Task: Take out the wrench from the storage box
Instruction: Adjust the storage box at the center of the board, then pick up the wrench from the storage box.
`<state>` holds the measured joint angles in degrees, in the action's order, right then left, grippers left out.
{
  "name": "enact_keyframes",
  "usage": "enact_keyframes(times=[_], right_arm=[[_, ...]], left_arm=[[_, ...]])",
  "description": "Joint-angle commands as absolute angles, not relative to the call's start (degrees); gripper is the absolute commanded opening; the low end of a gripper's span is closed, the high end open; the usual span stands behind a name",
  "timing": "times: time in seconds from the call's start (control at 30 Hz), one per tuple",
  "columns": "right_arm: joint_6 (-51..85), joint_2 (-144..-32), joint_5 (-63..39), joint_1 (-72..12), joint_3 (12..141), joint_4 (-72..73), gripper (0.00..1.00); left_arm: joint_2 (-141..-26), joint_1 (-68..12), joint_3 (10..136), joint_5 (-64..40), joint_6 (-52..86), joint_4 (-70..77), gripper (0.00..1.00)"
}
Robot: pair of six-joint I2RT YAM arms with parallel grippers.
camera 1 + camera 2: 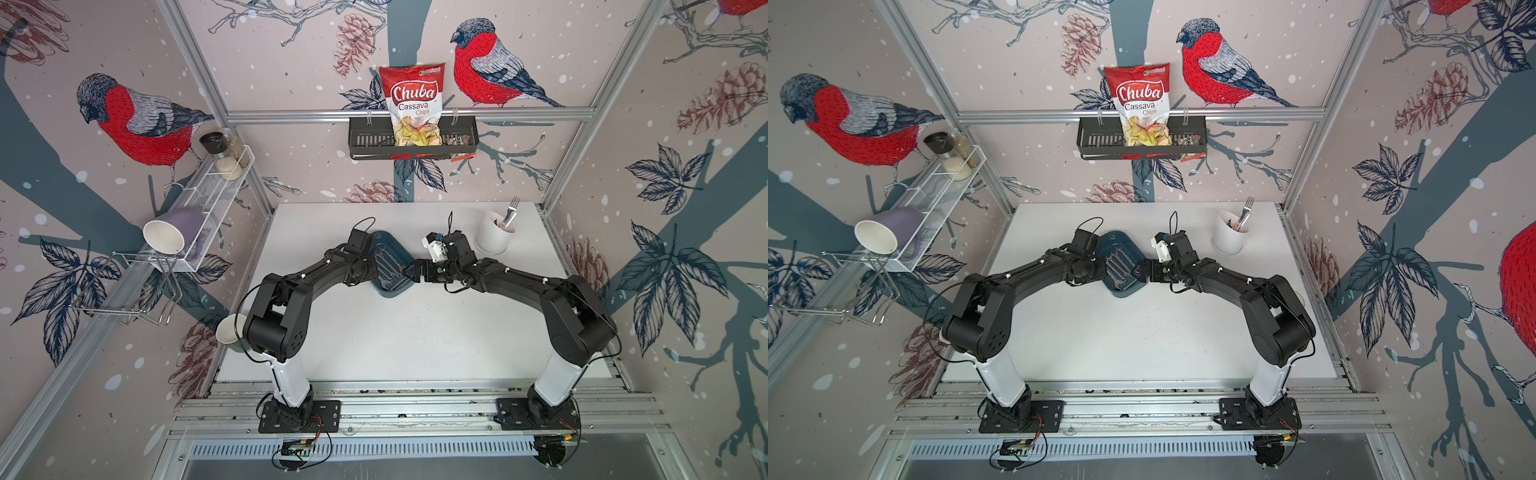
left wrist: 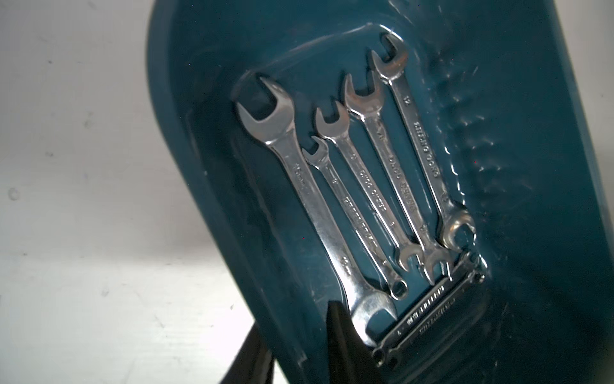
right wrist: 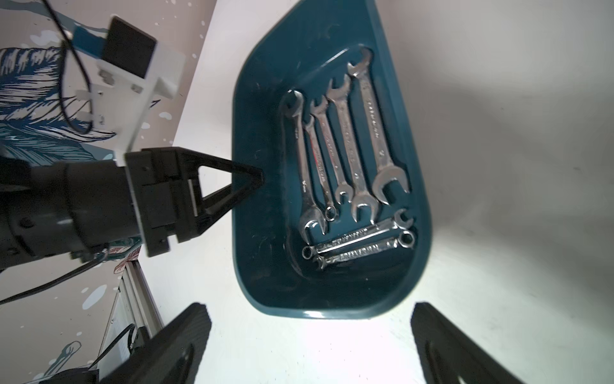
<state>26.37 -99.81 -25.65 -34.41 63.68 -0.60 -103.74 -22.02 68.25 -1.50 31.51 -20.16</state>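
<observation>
The dark teal storage box lies mid-table between my two arms. Several steel wrenches lie side by side on its floor, and two more wrenches lie crosswise at the end nearest my right gripper. My left gripper straddles the box's long side wall, one finger outside and one inside beside the largest wrench, still closing on that wall. My right gripper hangs open over the table at the box's end, with nothing between its fingers.
A white cup with a fork stands at the back right of the table. Another white cup sits by the left arm's base. A black wall shelf holds a chips bag. A white wire shelf with a purple mug hangs on the left wall.
</observation>
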Motion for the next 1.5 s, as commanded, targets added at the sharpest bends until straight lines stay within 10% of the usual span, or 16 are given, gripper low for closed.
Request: enact_keyframes(times=[0.0,0.7,1.03,1.47], right_arm=[[24.78,-98.63,-24.53,-33.43,63.94,-2.81,1.0],[29.47,-102.54,-24.35,-33.88,63.98,-0.47,0.99],[30.45,-98.76,-20.48,-34.82,60.79,-3.06,0.98],[32.77,-92.11,-15.44,-31.85,57.27,-5.05,0.98]], left_arm=[[-103.9,-22.15,68.86,-1.81,29.72,-21.2,0.25],[-96.25,-27.2,61.16,-7.26,24.76,-25.34,0.21],[-88.77,-29.65,68.4,8.65,27.67,-36.29,0.55],[-101.35,-40.25,79.16,10.68,39.07,-39.47,0.38]])
